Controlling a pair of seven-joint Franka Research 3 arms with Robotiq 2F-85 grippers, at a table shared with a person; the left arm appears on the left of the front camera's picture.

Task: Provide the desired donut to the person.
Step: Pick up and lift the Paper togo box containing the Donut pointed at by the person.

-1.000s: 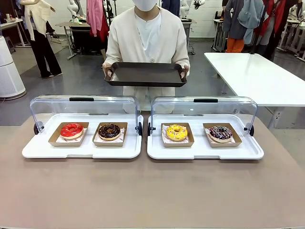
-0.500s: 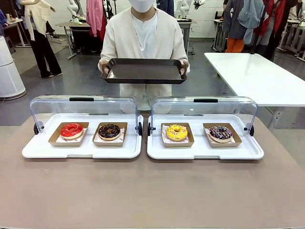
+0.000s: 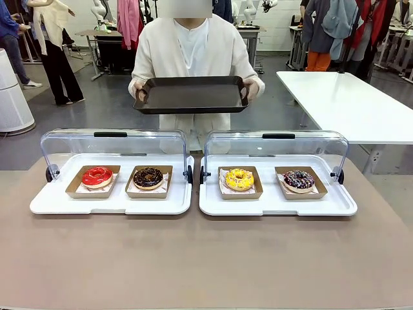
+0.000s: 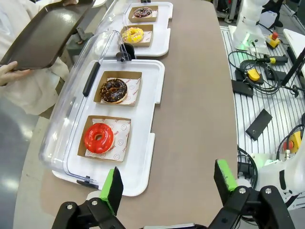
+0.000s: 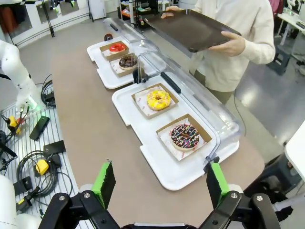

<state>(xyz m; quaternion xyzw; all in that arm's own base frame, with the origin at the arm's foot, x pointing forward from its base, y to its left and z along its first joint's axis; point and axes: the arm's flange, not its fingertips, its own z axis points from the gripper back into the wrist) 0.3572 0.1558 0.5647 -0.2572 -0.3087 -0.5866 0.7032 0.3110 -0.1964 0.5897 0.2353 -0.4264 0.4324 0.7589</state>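
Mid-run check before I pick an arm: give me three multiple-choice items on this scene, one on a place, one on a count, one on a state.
1. Where is the red donut?
A. In the outer box of the left display tray
B. In the right display tray
C. On the bare tabletop

2. How many donuts lie in the display trays?
A. Two
B. Four
C. Six

3. The dark tray held by the person is:
A. empty
B. carrying one donut
C. resting on the table

Answers:
1 A: it sits farthest left in the front view.
2 B: red donut, chocolate donut, yellow donut, sprinkled donut, two per tray.
3 A: its floor is bare, and it is held up in the air.
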